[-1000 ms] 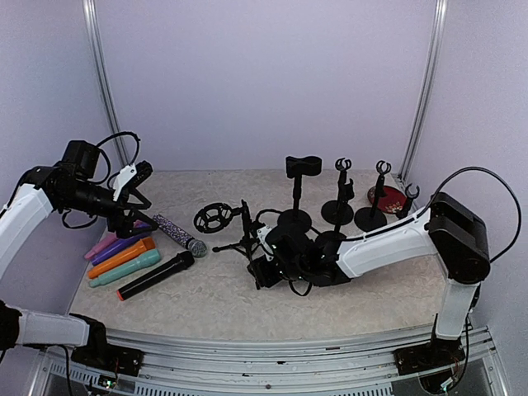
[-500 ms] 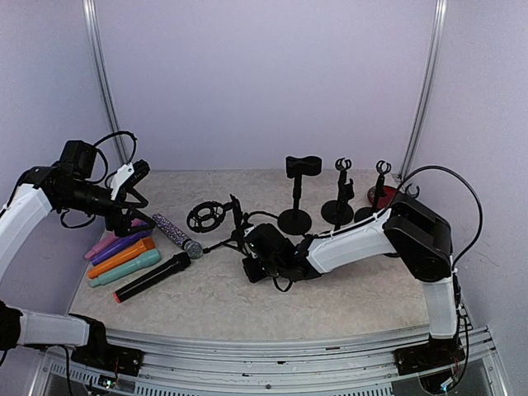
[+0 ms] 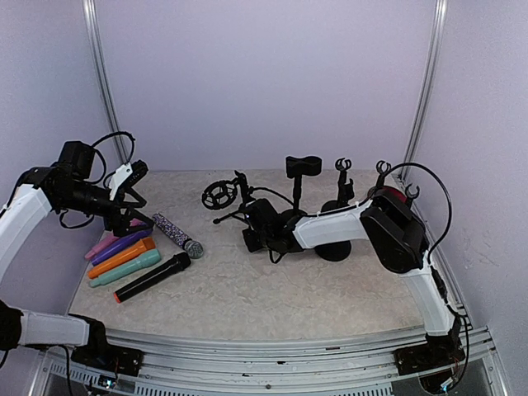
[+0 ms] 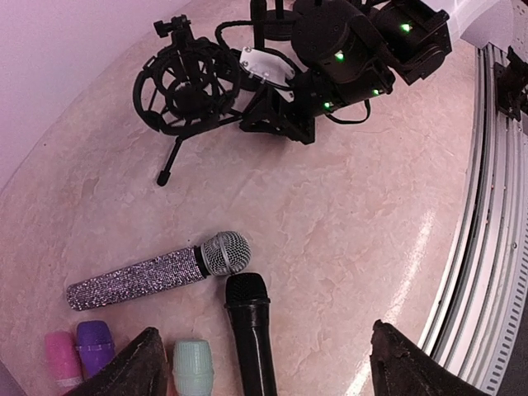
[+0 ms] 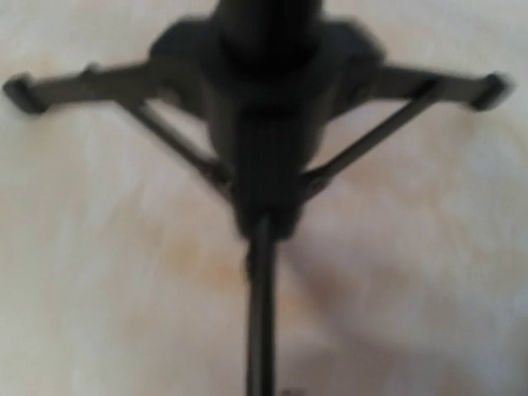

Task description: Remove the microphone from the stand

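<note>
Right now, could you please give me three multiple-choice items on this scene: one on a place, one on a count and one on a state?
1. Where is the glittery microphone?
A) held in the left gripper
B) flat on the table, its head beside the head of the black microphone
C) hanging off the table's edge

2. How many microphones lie on the table?
A) four
B) six
C) eight

3. What is the left gripper's state?
A) open, holding nothing
B) shut on the black microphone
C) shut on the glittery microphone

Answers:
1 B, the two mesh heads lie close together.
2 B, six lie grouped at the left.
3 A, its fingers stand wide apart above the table.
</note>
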{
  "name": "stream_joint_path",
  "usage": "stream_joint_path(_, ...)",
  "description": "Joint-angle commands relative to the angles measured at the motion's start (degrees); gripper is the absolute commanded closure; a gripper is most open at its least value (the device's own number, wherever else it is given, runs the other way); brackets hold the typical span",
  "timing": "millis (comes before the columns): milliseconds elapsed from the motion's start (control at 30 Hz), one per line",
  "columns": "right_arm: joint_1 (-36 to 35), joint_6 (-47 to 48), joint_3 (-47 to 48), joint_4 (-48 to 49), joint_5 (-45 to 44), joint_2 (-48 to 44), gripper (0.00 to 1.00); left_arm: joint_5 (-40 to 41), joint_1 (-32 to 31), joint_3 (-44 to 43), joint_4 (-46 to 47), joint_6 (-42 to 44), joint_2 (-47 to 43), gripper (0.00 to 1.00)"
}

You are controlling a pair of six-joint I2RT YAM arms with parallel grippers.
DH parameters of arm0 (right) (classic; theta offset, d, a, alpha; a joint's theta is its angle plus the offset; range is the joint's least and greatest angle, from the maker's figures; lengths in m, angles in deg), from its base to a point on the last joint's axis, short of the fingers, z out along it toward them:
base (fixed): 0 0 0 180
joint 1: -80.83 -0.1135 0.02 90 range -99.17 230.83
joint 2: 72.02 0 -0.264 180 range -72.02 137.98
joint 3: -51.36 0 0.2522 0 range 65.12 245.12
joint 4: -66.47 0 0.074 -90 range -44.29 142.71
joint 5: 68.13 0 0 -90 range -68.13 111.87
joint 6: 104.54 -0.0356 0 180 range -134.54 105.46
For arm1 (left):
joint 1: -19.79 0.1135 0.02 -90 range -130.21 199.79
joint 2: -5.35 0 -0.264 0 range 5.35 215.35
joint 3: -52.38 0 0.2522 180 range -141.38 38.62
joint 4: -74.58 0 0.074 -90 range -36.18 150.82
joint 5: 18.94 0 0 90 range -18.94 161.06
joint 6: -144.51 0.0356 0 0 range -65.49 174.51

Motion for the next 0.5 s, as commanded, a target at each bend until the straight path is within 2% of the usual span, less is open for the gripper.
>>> stream_joint_path(0,0.4,2.6,5.7,-1.6,-0.9,2.7,0.59,-0.4,1.1,1.3,1.0,0.8,0.0,0.16)
stream_joint_path(33,0.5,2.6,4.9,-1.0,-1.1,2.0,0.42,-0.1,1.6,1.9,1.9,0.5,-0.1,0.15)
stream_joint_path(100,0.5,2.6,1.8,1.3,-1.5,-0.9,0.09,0.4,2.3,3.4,3.8,-0.6,-0.6,0.03)
stream_joint_path(133,0.5,2.7,-0.1,2.7,-1.2,-3.5,0.00,0.5,3.0,4.5,5.1,-1.5,-0.9,0.01)
stream_joint_path(367,-2.2,6.0,-14.3,8.1,-0.6,-22.1,0.00,1.6,3.8,9.6,16.1,-11.3,-2.7,0.01)
stream_joint_path(467,-4.6,6.3,-23.6,10.3,-0.9,-31.9,0.00,3.8,3.9,12.1,20.1,-14.3,-2.6,0.01)
